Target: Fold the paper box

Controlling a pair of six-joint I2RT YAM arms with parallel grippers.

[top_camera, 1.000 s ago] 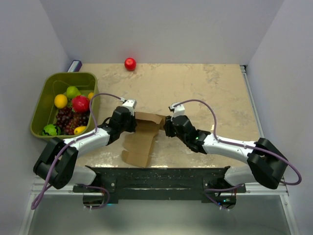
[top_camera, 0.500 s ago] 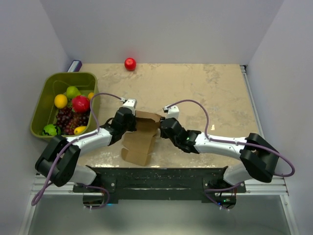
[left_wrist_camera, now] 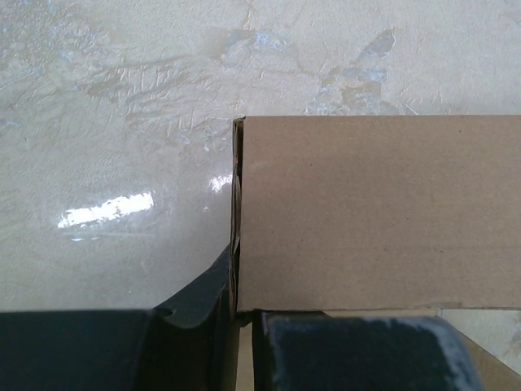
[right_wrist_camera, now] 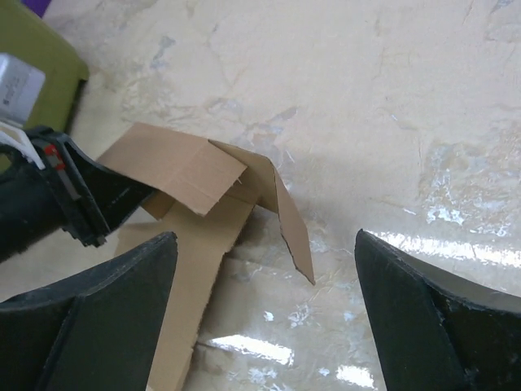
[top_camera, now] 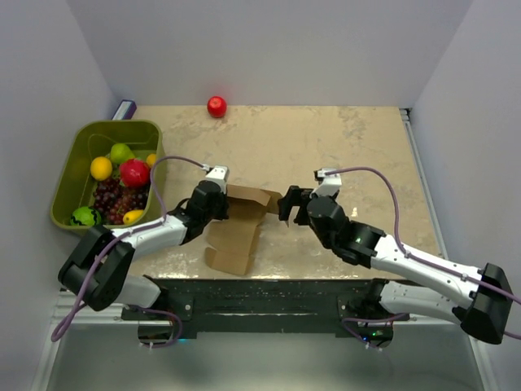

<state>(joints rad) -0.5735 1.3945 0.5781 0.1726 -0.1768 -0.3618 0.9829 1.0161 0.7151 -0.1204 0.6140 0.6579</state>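
The paper box (top_camera: 241,221) is a brown cardboard sheet, partly folded, lying in the near middle of the table with a raised panel and a flap hanging at its right end. My left gripper (top_camera: 220,202) is shut on the raised panel's left edge. In the left wrist view that panel (left_wrist_camera: 374,212) stands upright, pinched between the two dark fingers (left_wrist_camera: 195,314). My right gripper (top_camera: 291,204) stands open just to the right of the box and touches nothing. The right wrist view shows the folded panel and hanging flap (right_wrist_camera: 191,171) ahead of the wide-apart fingertips (right_wrist_camera: 98,301).
A green bin (top_camera: 81,138) holding several fruits sits at the left. A red apple (top_camera: 216,107) lies by the back wall, with a small purple and white object (top_camera: 124,109) at the back left corner. The table's right half is bare marble.
My right gripper has opened, let go of the box's right flap and drawn back to the right. The left gripper has kept its hold; the sheet has shifted slightly.
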